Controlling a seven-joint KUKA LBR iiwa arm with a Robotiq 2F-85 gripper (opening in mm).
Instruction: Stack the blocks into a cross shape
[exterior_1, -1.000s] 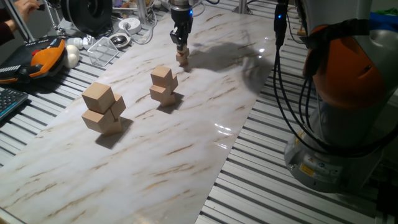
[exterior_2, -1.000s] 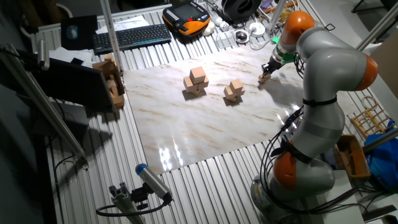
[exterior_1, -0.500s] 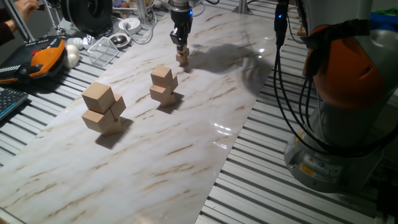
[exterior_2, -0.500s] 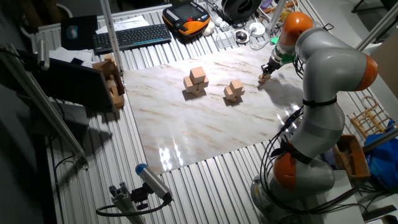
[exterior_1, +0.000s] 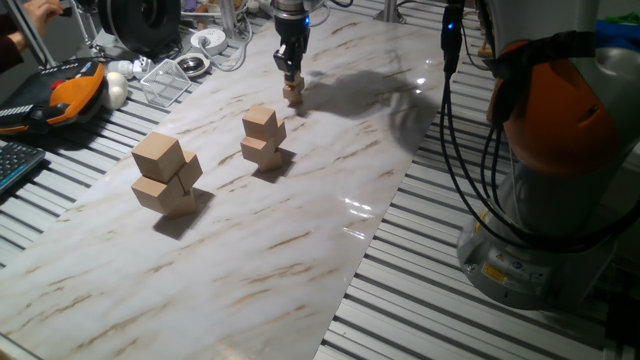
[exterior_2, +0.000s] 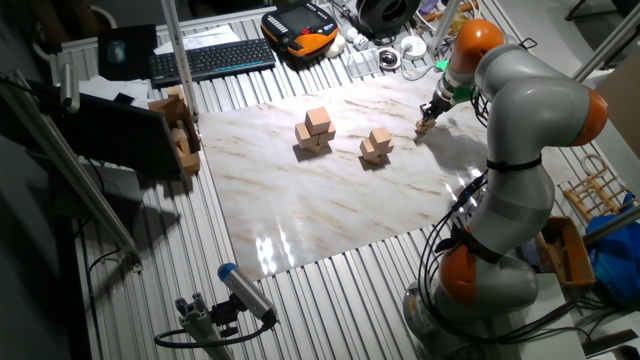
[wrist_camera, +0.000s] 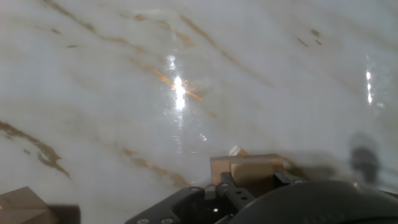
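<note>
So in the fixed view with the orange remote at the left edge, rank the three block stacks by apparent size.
1. Large stack, biggest, though also nearest the camera.
2. Medium stack.
3. Tiny blocks under the gripper, smallest, and farthest.

The cubes do differ in size, but distance exaggerates it.

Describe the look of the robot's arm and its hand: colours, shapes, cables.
The arm is built of fat, rounded light-grey segments joined by orange bands, standing on a grey base with a yellow label. Black cables hang in loops beside it. The hand is small, dark and narrow, with two slim fingers, below a wrist showing a blue light. In the hand view its body is black and rounded.
</note>
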